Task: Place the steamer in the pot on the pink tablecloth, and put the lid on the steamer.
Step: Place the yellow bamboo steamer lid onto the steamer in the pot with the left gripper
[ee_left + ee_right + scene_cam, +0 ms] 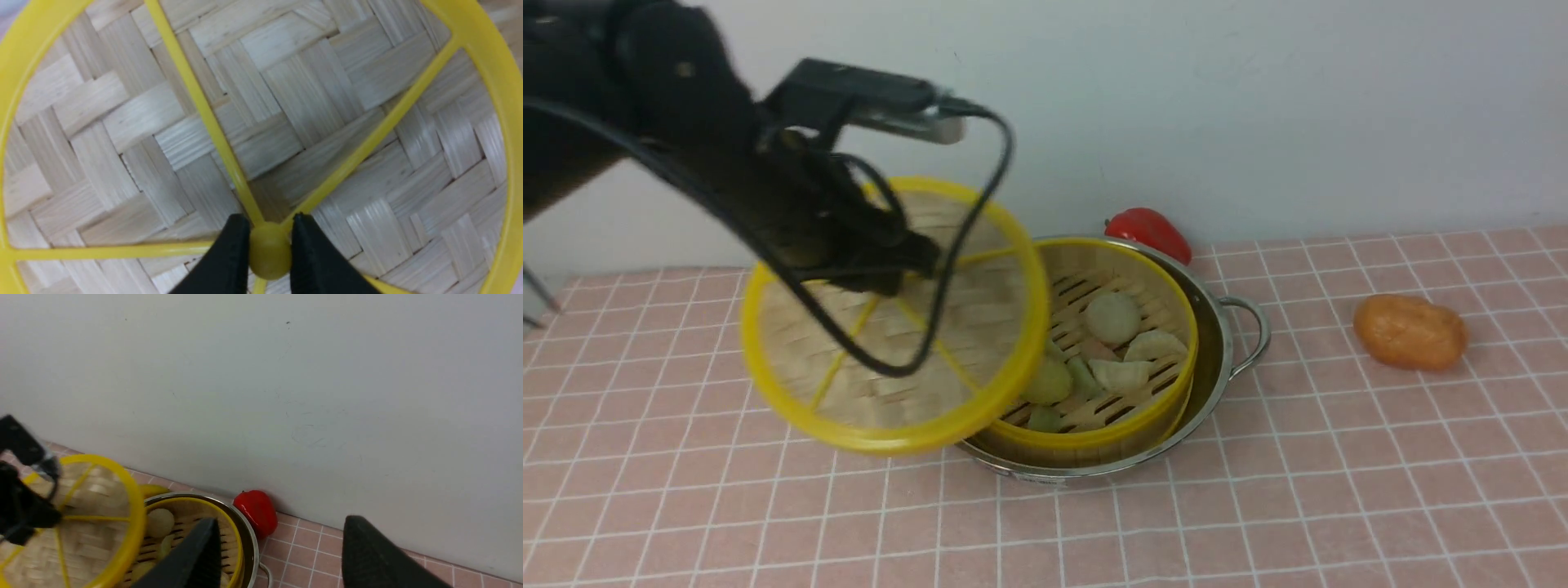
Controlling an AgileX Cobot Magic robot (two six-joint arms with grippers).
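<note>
You see the lid [988,318] tilted in the air at centre left of the front view. The left gripper [267,222] comes in from the upper left and pinches the yellow knob [269,255] at its centre. It is a woven disc with yellow rim and spokes. Its right edge overlaps the steamer [1094,437], which sits in the pot [1217,359] on the pink tablecloth [1258,490]. The right gripper [282,520] has its fingers spread and holds nothing.

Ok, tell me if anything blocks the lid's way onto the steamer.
Nothing visible does. The left claw holds the lid by its centre knob, raised left of the steamer, whose open top holds only toy food below its rim.
</note>
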